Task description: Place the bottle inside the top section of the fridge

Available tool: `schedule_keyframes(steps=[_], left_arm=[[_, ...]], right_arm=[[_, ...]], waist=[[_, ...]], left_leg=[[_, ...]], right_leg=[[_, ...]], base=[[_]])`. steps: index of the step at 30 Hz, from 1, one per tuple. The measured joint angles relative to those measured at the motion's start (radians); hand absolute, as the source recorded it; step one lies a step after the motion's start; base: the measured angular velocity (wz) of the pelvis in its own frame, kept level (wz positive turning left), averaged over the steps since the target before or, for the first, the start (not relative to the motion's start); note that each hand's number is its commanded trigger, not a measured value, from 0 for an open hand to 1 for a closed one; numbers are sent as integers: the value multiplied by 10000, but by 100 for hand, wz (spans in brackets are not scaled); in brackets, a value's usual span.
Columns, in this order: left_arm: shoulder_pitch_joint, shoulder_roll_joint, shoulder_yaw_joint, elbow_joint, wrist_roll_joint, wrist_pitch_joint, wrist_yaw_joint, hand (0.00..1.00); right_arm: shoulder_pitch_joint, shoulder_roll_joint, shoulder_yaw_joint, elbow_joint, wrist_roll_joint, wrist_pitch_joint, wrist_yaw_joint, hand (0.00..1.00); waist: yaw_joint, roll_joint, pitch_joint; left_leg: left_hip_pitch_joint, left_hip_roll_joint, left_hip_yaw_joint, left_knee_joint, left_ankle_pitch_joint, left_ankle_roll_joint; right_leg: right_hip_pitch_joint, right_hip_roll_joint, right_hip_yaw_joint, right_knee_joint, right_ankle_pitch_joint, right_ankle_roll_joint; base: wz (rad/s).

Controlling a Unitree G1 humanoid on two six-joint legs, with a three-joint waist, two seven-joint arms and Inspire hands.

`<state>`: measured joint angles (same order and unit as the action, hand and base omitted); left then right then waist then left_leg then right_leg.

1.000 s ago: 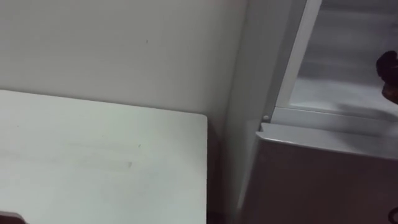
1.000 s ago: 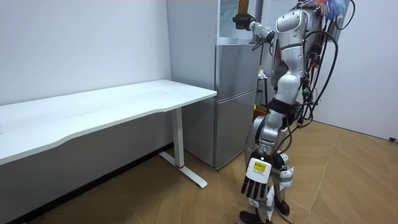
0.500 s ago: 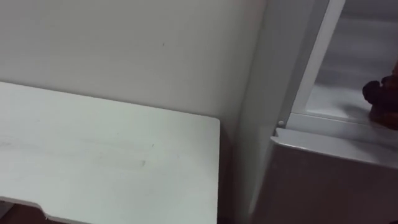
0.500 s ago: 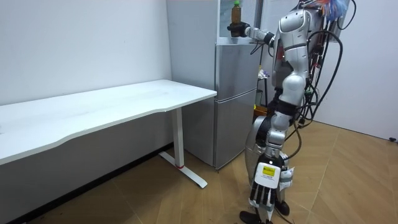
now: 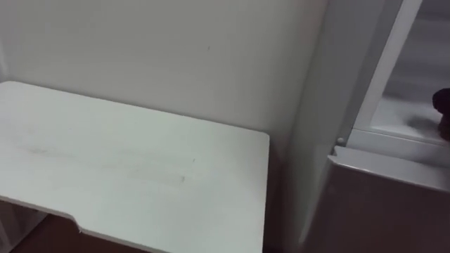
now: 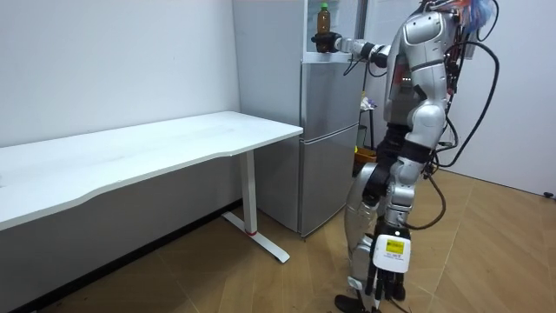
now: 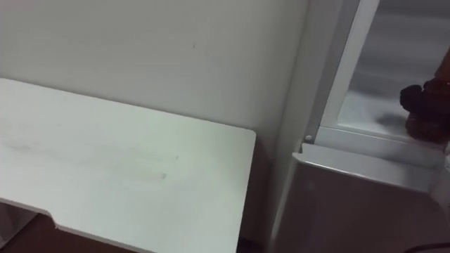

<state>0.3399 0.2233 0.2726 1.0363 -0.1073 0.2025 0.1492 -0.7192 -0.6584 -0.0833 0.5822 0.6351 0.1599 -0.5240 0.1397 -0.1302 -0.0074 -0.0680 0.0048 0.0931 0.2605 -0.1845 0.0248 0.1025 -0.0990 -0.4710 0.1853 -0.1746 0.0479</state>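
Note:
A bottle of amber drink with a green cap stands upright at the front of the open upper fridge compartment. My right hand reaches forward at shoulder height and is curled round the bottle's lower part. In the right eye view that hand is a dark shape on the compartment's floor at the right edge, with a sliver of the bottle above it. My left hand hangs low by my leg, fingers straight. I stand facing the fridge.
The grey lower fridge door is closed below the open compartment. A white desk stands to the left of the fridge against the wall, with a narrow gap between them. Wooden floor lies around me.
My right hand has carried the bottle lower and further into the upper compartment. My left hand has swung back beside my leg. The eye views have shifted, so the desk shows more.

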Motion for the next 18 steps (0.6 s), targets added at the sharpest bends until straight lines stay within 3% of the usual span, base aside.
schedule_keyframes(steps=[5, 11, 12, 13, 14, 18], left_arm=[[-139, 2, -12, -29, -44, 188, 399, 0], [-429, 22, -14, -79, -215, 320, 928, 0], [-485, 28, -17, -81, -215, 320, 1091, 0], [-509, 40, -17, -82, -225, 318, 1155, 0], [-547, 92, -19, -111, -383, 305, 1255, 0], [-464, 335, -24, -343, -407, 307, 1328, 0]], right_arm=[[-442, -101, 543, 1205, 367, -465, 29, 100], [-696, -162, 804, 1625, 365, -793, 13, 100], [-775, -196, 837, 1753, 373, -864, 14, 76], [-846, -204, 837, 1881, 379, -901, 13, 20], [-903, -256, 835, 2094, 424, -973, 3, 0], [-1023, -446, 1013, 2564, 809, -1087, 7, 0]], waist=[[50, -254, 44], [138, -252, 44], [151, -241, 46], [192, -233, 43], [306, -229, 43], [617, -186, 47]], left_leg=[[-428, 36, -230, 220, 50, -28], [-1057, 38, -613, 535, 126, -79], [-1184, 47, -670, 603, 142, -65], [-1242, 65, -686, 652, 145, -69], [-1339, 108, -697, 722, 144, -70], [-1446, 206, -748, 863, 155, -103]], right_leg=[[-192, 94, -30, -2, 39, -63], [-520, 173, -110, 12, 91, -142], [-587, 200, -106, 7, 111, -174], [-626, 220, -101, 11, 124, -194], [-688, 262, -94, 6, 154, -243], [-733, 354, -109, 7, 180, -286]], base=[[15], [15], [10], [5], [0], [1]])
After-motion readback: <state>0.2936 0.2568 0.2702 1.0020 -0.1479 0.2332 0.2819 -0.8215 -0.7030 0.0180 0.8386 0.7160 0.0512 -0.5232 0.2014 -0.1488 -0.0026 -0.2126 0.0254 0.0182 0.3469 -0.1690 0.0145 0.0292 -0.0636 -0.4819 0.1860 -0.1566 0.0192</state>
